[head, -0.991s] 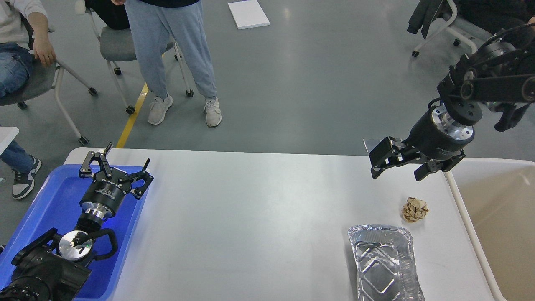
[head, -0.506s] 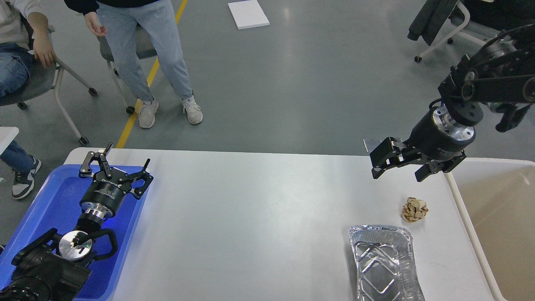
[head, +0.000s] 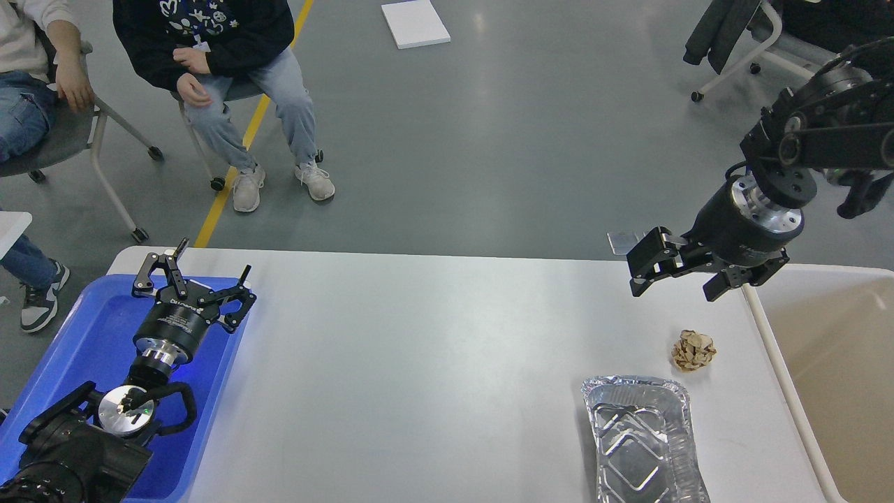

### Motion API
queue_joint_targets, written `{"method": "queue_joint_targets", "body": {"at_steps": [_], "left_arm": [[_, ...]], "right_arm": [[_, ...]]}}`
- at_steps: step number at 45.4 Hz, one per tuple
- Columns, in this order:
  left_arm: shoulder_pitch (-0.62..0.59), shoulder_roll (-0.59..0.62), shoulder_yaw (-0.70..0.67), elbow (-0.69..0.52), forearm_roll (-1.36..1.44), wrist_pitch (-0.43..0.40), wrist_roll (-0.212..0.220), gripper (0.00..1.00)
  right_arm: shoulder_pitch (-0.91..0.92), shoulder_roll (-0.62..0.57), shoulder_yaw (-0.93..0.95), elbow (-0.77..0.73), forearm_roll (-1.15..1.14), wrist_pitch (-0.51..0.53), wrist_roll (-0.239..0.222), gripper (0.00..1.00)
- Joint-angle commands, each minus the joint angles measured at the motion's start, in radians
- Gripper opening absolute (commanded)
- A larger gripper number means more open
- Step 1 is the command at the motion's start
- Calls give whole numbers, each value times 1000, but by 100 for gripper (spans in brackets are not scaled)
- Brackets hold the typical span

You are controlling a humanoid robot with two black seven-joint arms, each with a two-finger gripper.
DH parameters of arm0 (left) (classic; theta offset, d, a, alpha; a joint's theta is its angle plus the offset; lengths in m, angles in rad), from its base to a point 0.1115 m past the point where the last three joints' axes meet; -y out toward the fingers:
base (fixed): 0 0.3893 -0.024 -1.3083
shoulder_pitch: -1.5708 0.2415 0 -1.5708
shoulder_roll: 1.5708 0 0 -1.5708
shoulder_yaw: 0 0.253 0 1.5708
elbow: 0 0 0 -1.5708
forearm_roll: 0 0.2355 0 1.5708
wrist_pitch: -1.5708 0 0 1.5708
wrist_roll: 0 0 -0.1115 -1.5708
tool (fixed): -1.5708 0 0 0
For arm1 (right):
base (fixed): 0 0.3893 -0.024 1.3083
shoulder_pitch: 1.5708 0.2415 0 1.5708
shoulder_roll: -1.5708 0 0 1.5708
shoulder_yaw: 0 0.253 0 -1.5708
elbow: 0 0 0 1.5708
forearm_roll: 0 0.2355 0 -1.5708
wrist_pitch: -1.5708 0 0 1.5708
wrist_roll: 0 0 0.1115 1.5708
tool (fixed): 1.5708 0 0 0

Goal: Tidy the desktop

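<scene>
The desktop (head: 433,363) is a wide white-grey tabletop. A crumpled brown paper ball (head: 693,350) lies on it at the right. An empty foil tray (head: 642,440) lies just in front of the ball, near the front edge. My right gripper (head: 681,279) hangs open and empty above the table's far right, behind and a little above the ball. My left gripper (head: 195,274) is open and empty over the far right corner of the blue tray (head: 84,335).
A beige bin (head: 838,363) stands against the table's right edge. The blue tray covers the table's left end. Two seated people (head: 230,63) and wheeled chairs are on the floor beyond the far left corner. A white board (head: 415,23) lies on the floor.
My right gripper has shifted slightly to the right, still open. The standing person behind the table has sat down. My left arm, the ball and the foil tray have not moved.
</scene>
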Motion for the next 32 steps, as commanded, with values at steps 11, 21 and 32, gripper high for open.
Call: {"method": "queue_joint_targets", "body": {"at_steps": [11, 21, 32], "left_arm": [[0, 0, 0, 0, 0, 0, 0, 100], [0, 0, 0, 0, 0, 0, 0, 100], [0, 0, -2, 2, 0, 0, -2, 100]], "right_arm": [[-12, -28, -101, 6, 23, 2, 0, 100], [-70, -92, -61, 63, 20, 17, -2, 100], [-187, -308, 30, 72, -8, 73, -3, 100]]}}
